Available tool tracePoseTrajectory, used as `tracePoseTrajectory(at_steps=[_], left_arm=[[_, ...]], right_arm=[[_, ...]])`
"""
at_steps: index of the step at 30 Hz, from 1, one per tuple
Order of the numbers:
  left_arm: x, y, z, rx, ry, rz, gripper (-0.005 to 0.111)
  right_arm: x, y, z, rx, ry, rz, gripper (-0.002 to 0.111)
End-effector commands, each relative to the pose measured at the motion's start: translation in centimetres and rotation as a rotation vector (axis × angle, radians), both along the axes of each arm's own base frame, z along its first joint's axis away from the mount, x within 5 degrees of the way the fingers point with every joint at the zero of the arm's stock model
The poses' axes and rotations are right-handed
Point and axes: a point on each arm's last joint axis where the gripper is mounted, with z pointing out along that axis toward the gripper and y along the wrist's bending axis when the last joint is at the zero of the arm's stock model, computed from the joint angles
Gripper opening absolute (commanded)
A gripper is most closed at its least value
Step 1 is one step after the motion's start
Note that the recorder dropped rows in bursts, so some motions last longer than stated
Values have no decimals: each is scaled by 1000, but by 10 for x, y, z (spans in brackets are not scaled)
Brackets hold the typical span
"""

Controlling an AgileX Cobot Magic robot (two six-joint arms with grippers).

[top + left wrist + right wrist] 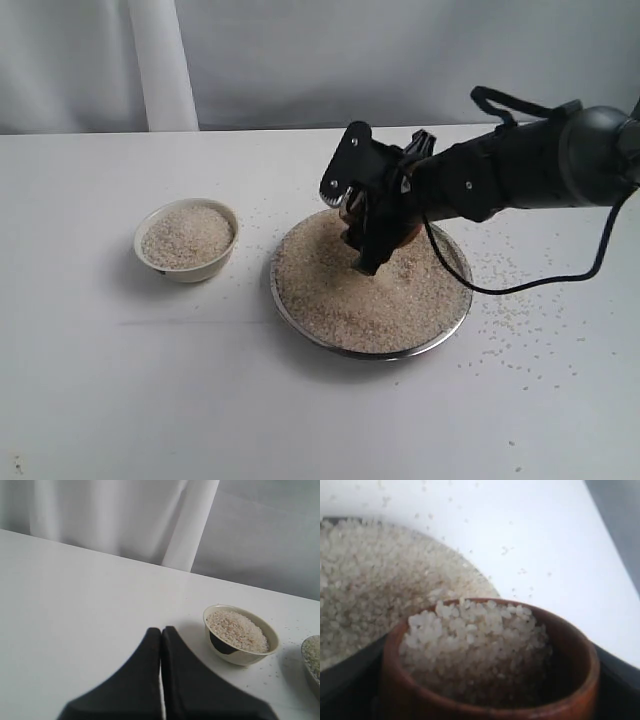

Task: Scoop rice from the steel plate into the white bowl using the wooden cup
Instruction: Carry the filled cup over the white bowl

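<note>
The steel plate (370, 353) sits mid-table, heaped with rice (345, 295). My right gripper (368, 240) is down over the plate's far side, shut on the wooden cup (580, 670). The cup is nearly full of rice (475, 635), and dark fingers (345, 680) flank it on both sides. To the plate's left stands the white bowl (186, 240), filled with rice. The left wrist view shows my left gripper (161, 630) shut on nothing above bare table, short of the bowl (240, 636). The left gripper is outside the exterior view.
Loose grains (510, 310) are scattered on the white table to the right of the plate, and a few lie between bowl and plate. A black cable (560, 280) loops off the right arm. A white curtain hangs behind the table.
</note>
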Motion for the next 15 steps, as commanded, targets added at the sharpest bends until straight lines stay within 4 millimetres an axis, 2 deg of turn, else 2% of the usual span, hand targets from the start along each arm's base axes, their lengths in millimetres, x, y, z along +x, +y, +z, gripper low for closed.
tracePoseTrajectory(at_steps=[1, 5, 7, 11, 15], left_arm=[[0, 0, 0, -7, -4, -5, 0], [0, 0, 0, -7, -4, -5, 0], [0, 0, 0, -7, -4, -5, 0], [0, 0, 0, -7, -4, -5, 0], [0, 0, 0, -7, -4, -5, 0]], right_arm=[[0, -3, 36, 76, -89, -24, 0], [3, 2, 64, 182, -99, -78, 0], [2, 16, 75, 192, -96, -47, 0], [-6, 69, 109, 237, -146, 80, 0], [-6, 118, 116, 222, -102, 178, 0]])
